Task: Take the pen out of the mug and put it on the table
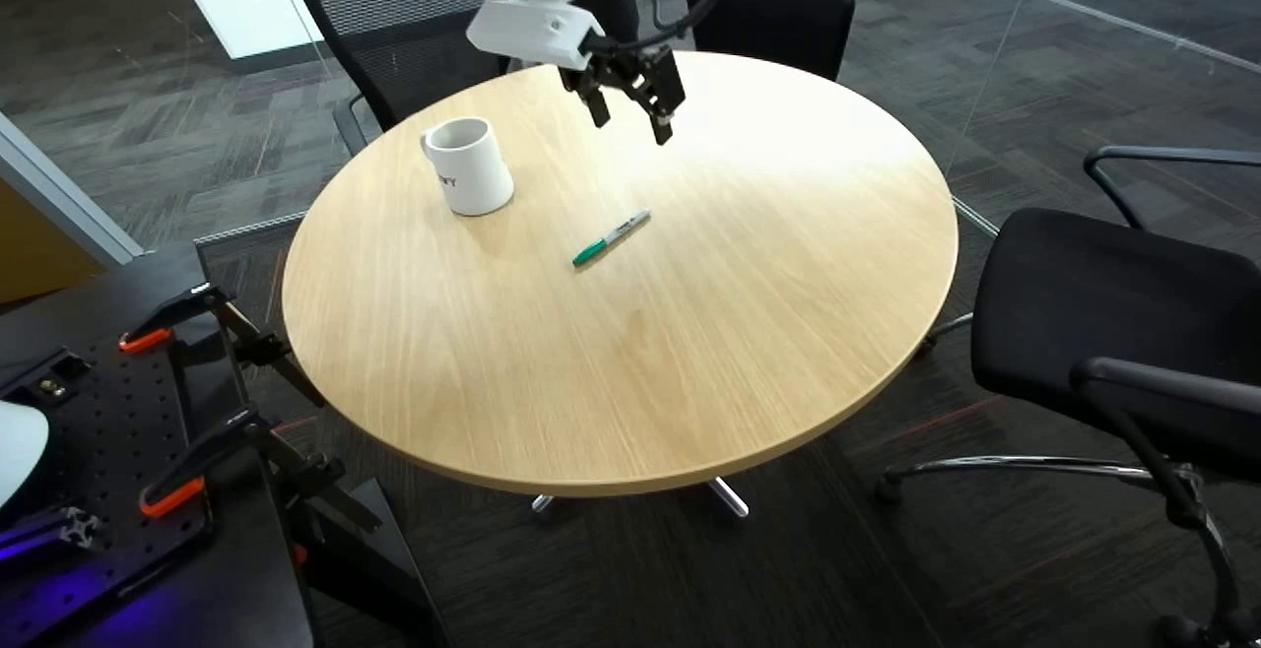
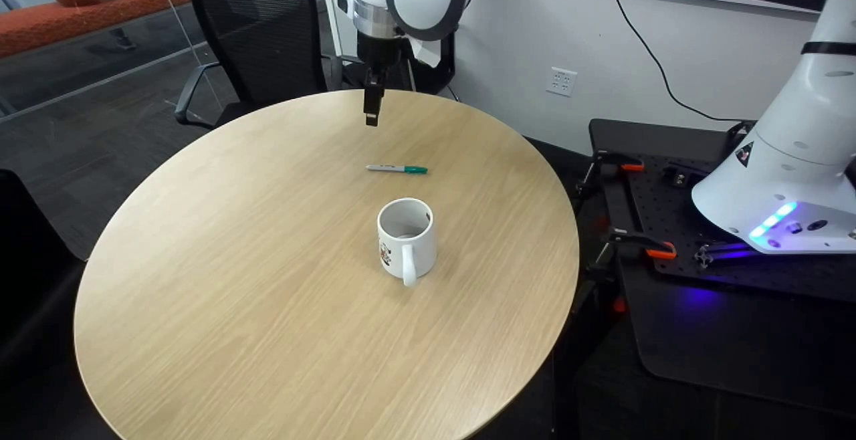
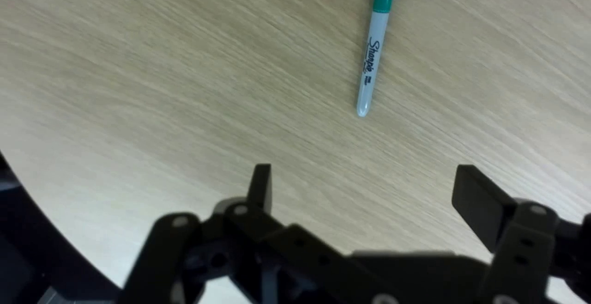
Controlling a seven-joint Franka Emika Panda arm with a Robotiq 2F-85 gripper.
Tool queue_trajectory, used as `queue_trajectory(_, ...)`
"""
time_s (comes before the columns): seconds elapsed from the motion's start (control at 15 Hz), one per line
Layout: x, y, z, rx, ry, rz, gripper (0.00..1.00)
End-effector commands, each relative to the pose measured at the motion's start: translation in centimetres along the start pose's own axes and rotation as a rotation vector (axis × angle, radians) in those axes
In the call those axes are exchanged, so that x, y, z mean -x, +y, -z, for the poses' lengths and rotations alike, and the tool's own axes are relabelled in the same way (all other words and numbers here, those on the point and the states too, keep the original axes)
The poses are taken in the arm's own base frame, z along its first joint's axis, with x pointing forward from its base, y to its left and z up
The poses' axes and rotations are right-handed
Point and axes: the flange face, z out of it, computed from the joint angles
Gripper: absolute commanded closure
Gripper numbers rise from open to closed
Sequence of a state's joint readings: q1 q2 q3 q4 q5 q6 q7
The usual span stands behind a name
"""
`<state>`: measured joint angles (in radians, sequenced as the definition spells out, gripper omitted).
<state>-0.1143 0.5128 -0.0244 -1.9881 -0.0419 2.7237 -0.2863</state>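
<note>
While the round, pale-wood table (image 1: 630, 362) spreads below, the black gripper (image 1: 630, 128) hangs with fingers wide apart. On the table the white mug (image 1: 479, 177) stands upright; near it lies the pen (image 3: 376, 40), slim, grey, green-capped, lettered "Sharpie".

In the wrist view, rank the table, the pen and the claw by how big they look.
1. Table, filling most of the picture.
2. Claw, probably enlarged by nearness to the camera.
3. Pen, partly cut off at the top edge.
</note>
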Motion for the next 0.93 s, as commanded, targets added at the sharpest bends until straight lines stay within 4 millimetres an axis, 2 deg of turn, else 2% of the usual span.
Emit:
queue_trajectory(0.0, 4.0, -2.2, 5.8, 0.034, 0.08, 0.025, 0.0)
queue_trajectory(0.2, 5.9, -3.3, 8.5, 0.051, 0.126, 0.045, 0.0)
queue_trajectory(0.4, 7.6, -4.3, 10.0, 0.058, 0.15, 0.063, 0.0)
queue_trajectory(0.47, 5.8, -3.5, 8.5, 0.046, 0.125, 0.074, 0.0)
queue_trajectory(0.6, 6.2, -3.7, 8.8, 0.046, 0.127, 0.075, 0.0)
queue_trajectory(0.87, 6.2, -3.7, 8.3, 0.044, 0.119, 0.076, 0.0)
